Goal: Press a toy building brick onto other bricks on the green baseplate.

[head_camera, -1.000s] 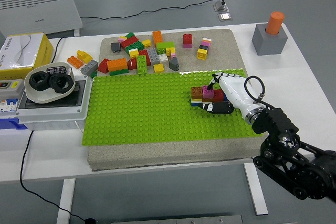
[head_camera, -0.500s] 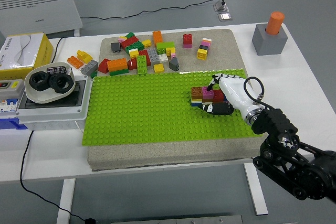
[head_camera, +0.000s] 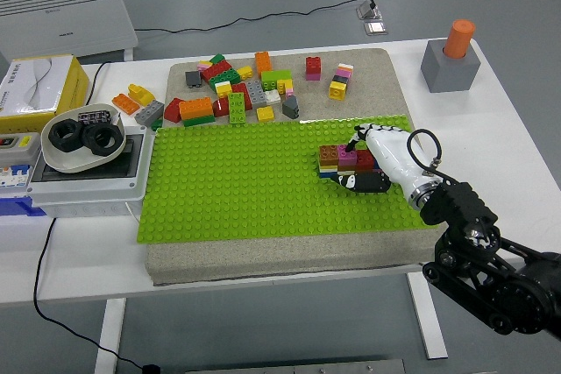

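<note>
A small brick cluster (head_camera: 337,160) stands on the green baseplate (head_camera: 245,181), right of its middle: a brown brick (head_camera: 329,153) and a magenta brick (head_camera: 348,157) on top of yellow and blue ones. A blue brick sits at the cluster's right end, with a red one next to it, under my right hand (head_camera: 358,162). That white hand comes in from the lower right. Its dark thumb (head_camera: 364,183) curls along the near side and a finger (head_camera: 354,140) hooks over the far side, but it is not shut on the red brick. No left arm shows.
Several loose bricks (head_camera: 237,89) lie on the beige mat behind the baseplate. A grey block with an orange cylinder (head_camera: 450,57) stands at the far right. At the left are a white box with black rings (head_camera: 83,139) and a yellow box (head_camera: 39,89).
</note>
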`<state>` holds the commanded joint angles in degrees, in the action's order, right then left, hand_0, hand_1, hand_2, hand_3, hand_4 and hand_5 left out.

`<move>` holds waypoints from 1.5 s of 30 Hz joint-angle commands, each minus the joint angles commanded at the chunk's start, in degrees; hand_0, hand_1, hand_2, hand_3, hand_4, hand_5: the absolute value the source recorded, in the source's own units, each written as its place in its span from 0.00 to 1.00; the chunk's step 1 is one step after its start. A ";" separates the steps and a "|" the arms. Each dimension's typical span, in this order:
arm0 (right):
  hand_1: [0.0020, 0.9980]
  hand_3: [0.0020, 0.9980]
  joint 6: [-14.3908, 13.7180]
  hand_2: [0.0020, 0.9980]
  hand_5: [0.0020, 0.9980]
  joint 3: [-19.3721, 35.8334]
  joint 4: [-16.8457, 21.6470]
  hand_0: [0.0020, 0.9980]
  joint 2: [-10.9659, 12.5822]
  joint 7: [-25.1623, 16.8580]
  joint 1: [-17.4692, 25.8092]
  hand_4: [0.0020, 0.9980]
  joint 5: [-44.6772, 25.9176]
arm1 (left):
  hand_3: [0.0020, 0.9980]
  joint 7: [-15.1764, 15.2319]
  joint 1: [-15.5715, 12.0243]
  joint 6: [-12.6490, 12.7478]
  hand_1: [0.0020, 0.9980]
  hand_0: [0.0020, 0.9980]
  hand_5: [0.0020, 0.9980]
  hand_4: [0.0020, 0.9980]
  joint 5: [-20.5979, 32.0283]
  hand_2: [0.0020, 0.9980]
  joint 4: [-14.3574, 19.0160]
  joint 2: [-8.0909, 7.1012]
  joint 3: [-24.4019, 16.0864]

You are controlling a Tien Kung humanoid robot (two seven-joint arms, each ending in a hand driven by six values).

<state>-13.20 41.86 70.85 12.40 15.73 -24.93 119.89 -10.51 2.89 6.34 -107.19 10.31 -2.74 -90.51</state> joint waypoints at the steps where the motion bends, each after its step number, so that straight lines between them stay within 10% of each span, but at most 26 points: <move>1: 0.86 0.60 -0.04 0.88 0.55 0.02 0.03 0.83 -0.01 0.00 -0.01 0.91 -0.01 | 0.54 0.00 0.00 0.01 0.73 0.77 0.61 0.54 0.00 0.69 0.00 0.00 0.00; 24: 0.85 0.63 -5.62 0.87 0.55 2.41 1.27 0.83 0.24 -5.15 0.87 0.91 -6.89 | 0.54 0.07 -0.02 0.06 0.73 0.77 0.61 0.54 0.30 0.69 0.00 0.03 0.04; 33: 0.72 0.74 -15.51 0.75 0.42 9.71 4.86 0.70 1.73 -18.05 6.87 0.88 -22.57 | 0.54 0.18 -0.18 0.33 0.73 0.77 0.61 0.54 0.82 0.69 0.00 0.11 0.14; 43: 0.65 0.76 -16.37 0.66 0.33 12.86 4.85 0.64 1.68 -31.95 10.07 0.86 -42.18 | 0.53 0.42 -0.35 0.79 0.73 0.77 0.61 0.54 0.02 0.69 0.00 0.31 -0.32; 44: 0.63 0.75 -16.34 0.61 0.34 12.71 4.63 0.62 1.80 -32.81 10.09 0.86 -43.79 | 0.52 0.61 -0.38 1.00 0.72 0.77 0.35 0.60 0.04 0.69 0.00 0.30 -0.31; 45: 0.63 0.75 -16.30 0.61 0.34 12.43 4.32 0.62 1.97 -33.98 9.98 0.86 -45.81 | 0.52 0.87 -0.42 1.27 0.72 0.77 0.35 0.60 0.03 0.69 0.00 0.27 -0.29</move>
<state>-29.51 54.29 75.17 14.36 -18.25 -14.95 74.08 -9.64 2.47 7.61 -107.16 10.31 -2.48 -90.79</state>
